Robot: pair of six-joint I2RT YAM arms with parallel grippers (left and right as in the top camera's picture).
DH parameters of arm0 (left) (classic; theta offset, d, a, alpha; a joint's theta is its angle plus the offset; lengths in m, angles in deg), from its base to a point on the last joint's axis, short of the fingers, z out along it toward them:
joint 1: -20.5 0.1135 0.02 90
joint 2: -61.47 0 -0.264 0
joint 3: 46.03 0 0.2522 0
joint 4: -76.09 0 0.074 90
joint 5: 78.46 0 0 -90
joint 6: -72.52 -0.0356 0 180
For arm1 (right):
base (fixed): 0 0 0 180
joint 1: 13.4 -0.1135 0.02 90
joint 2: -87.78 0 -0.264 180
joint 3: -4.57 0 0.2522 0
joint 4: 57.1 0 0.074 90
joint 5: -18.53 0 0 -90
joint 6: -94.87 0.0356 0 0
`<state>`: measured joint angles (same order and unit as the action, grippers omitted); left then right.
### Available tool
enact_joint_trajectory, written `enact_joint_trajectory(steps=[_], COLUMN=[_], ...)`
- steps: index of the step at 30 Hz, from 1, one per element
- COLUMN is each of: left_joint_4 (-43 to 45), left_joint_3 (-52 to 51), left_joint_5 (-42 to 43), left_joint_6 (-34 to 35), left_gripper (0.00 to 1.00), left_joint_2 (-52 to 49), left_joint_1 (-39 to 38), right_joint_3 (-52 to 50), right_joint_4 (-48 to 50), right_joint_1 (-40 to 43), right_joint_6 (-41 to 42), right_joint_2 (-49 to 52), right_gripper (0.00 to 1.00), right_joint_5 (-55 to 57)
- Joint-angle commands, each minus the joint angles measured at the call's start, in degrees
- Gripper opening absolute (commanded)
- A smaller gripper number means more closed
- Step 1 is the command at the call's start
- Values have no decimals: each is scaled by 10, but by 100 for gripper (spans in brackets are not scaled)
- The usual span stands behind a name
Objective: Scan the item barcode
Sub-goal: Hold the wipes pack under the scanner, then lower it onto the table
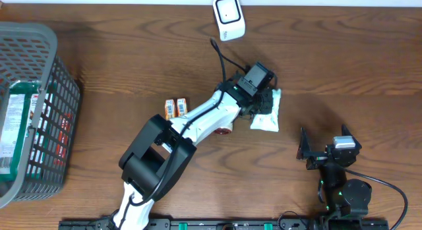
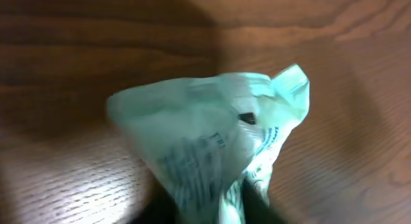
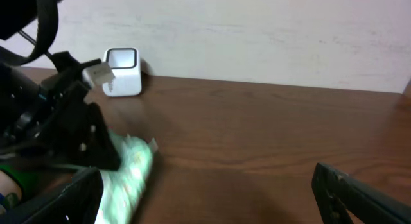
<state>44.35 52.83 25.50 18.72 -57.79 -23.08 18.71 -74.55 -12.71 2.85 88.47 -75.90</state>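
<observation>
The item is a pale green plastic bag (image 1: 267, 116) lying on the wooden table just below the left arm's wrist. In the left wrist view the bag (image 2: 212, 134) fills the middle of the frame, its crumpled end running down between the dark fingers of my left gripper (image 2: 209, 214); blur hides whether they press on it. The white scanner (image 1: 229, 17) stands at the table's far edge, also seen as the scanner (image 3: 122, 71) from the right wrist. My right gripper (image 1: 303, 151) rests near the front right, jaws wide apart and empty, facing the bag (image 3: 128, 172).
A grey mesh basket (image 1: 39, 52) with packaged goods stands at the left edge. Two small orange cartons (image 1: 176, 107) sit beside the left arm, and a red object (image 1: 225, 131) shows under it. The left arm's black cable (image 1: 221, 55) runs toward the left wrist.
</observation>
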Motion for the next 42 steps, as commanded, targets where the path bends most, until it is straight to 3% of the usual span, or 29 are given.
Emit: enact_joint_trajectory(steps=[1,5,9,10,15,16,21,30,42], left_joint_4=[3,12,17,16,14,14,23,47,-38], left_joint_3=[-5,-4,-4,-4,-5,-5,-5,-5,-5], left_joint_5=[-16,-16,-16,-16,-14,-13,-2,-5,-56], left_joint_6=[-4,-8,-31,-39,-60,-66,-108,-111,-91], left_gripper=[65,71,70,65,10,7,7,8,7], left_joint_2=[-3,30,76,84,82,77,40,-42,-10], left_joint_1=[2,16,23,23,19,16,-2,-15,-15], right_joint_3=[-1,-1,-1,-1,-1,-1,-1,-1,-1], right_joint_4=[-2,-2,-2,-2,-2,-2,-2,-2,-2], right_joint_1=[2,2,2,2,2,2,2,2,2], right_joint_6=[7,7,7,7,7,7,7,7,7], right_joint_2=[-3,-3,-3,-3,-3,-3,-3,-3,-3], right_gripper=[99,99,99,99,99,99,99,99,99], right_joint_5=[1,1,1,1,1,1,1,1,1])
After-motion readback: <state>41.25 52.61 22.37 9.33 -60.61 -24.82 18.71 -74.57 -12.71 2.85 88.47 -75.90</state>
